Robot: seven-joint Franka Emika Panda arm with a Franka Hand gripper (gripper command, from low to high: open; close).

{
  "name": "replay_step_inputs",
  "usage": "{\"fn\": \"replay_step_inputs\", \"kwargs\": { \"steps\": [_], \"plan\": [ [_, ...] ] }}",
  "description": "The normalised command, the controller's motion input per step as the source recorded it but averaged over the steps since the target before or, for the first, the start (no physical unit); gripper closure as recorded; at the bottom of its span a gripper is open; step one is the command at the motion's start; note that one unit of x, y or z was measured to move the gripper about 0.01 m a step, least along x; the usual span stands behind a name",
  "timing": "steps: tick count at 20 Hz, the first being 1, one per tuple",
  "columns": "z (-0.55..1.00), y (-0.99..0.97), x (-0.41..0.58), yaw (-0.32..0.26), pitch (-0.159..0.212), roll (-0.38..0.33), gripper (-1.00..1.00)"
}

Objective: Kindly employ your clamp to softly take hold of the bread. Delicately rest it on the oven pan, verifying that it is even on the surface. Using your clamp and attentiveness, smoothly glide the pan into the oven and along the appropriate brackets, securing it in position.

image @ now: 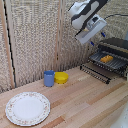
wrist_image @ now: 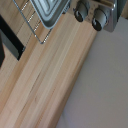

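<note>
The orange-yellow bread (image: pixel 106 59) lies on the dark wire-slat oven pan (image: pixel 114 63), which sits at the mouth of the oven (image: pixel 118 45) on the exterior view's right. The oven's door (image: pixel 95 71) hangs open in front, low over the table. My clamp (image: pixel 98 38) hovers above and to the left of the oven mouth, tilted. Its blue-tipped fingers are apart with nothing between them, and it is clear of the bread and the pan. The wrist view shows wire slats (wrist_image: pixel 29 21), a silver-grey oven part (wrist_image: pixel 50 11), two knobs (wrist_image: pixel 99 18) and one dark finger (wrist_image: pixel 9 44); the bread is out of that view.
A blue cup (image: pixel 49 78) and a round yellow bowl (image: pixel 61 77) stand together mid-table near the woven back wall. A patterned white plate (image: pixel 27 108) lies at the front left. The wooden table (image: pixel 85 100) ends at an edge (wrist_image: pixel 75 85) near the oven.
</note>
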Motion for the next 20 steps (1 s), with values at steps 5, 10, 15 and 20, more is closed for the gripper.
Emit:
{"fn": "replay_step_inputs", "kwargs": {
  "steps": [5, 10, 15, 20],
  "plan": [
    [-0.42, -0.01, -0.002, 0.275, 0.136, -0.269, -1.0],
    [-0.41, -0.01, 0.0, 0.276, 0.135, -0.264, -1.0],
    [-0.27, -0.04, -0.007, 0.259, 0.156, -0.248, -1.0],
    [-0.2, -0.09, 0.0, 0.278, 0.118, -0.212, -1.0]
  ]
}}
